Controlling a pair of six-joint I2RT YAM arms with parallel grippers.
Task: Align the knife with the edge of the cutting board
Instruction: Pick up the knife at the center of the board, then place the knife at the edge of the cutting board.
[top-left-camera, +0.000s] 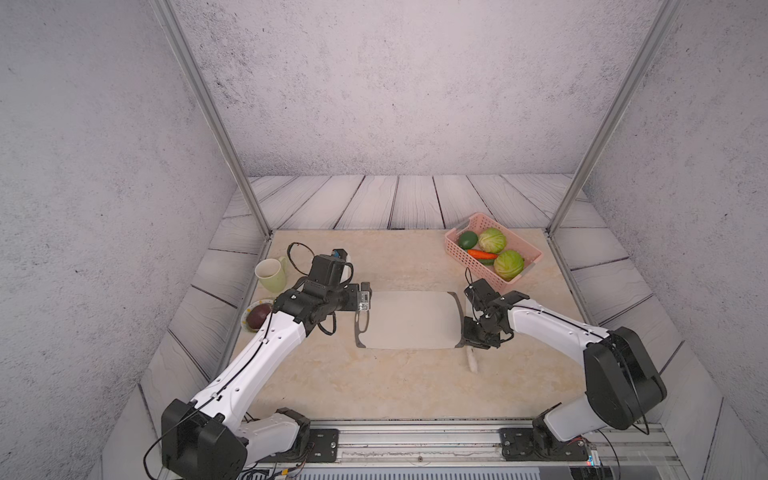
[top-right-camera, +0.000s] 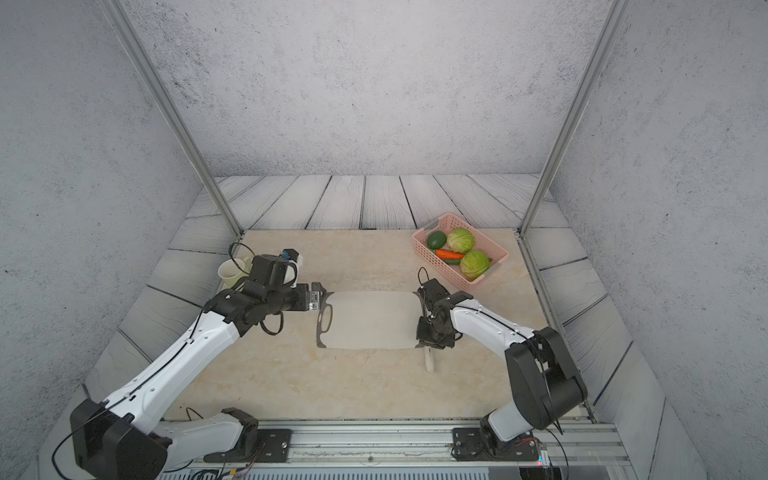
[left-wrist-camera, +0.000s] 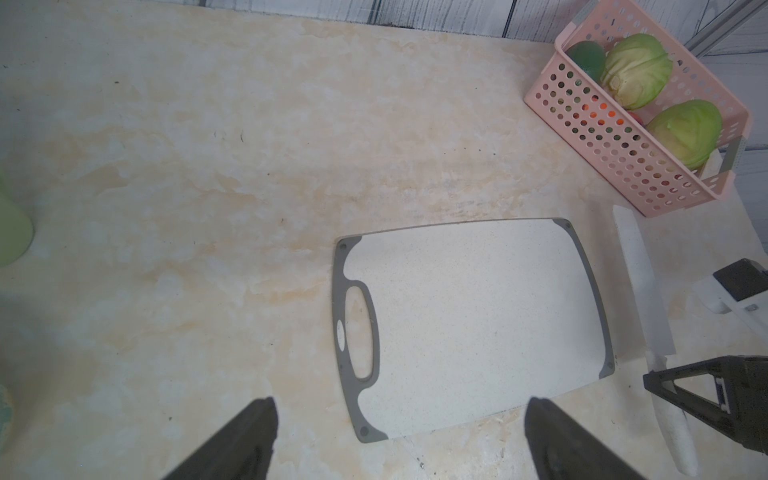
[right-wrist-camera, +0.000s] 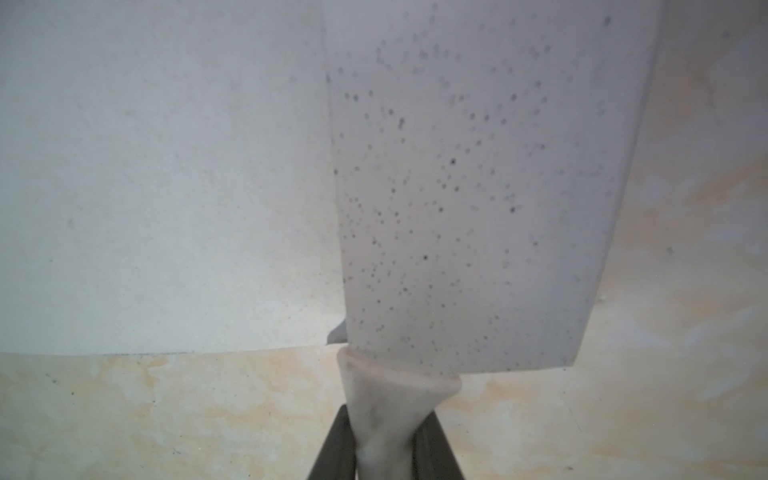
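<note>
The beige marbled surface (top-left-camera: 415, 386) carries a cutting board (top-left-camera: 411, 320) lying flat between the 2 end effectors, its slotted end just below the wide-open left end effector (left-wrist-camera: 401, 405). The knife (left-wrist-camera: 642, 282) runs along the board's other end, its handle pinched in the right end effector (right-wrist-camera: 388, 428). A pink basket (top-left-camera: 473, 264) sits beyond the right end effector. A green mug (top-left-camera: 272, 274) and a small dish (top-left-camera: 245, 320) sit to the left of the left end effector.

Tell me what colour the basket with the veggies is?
The basket is pink, with rows of little holes. The left wrist view shows it best.
</note>
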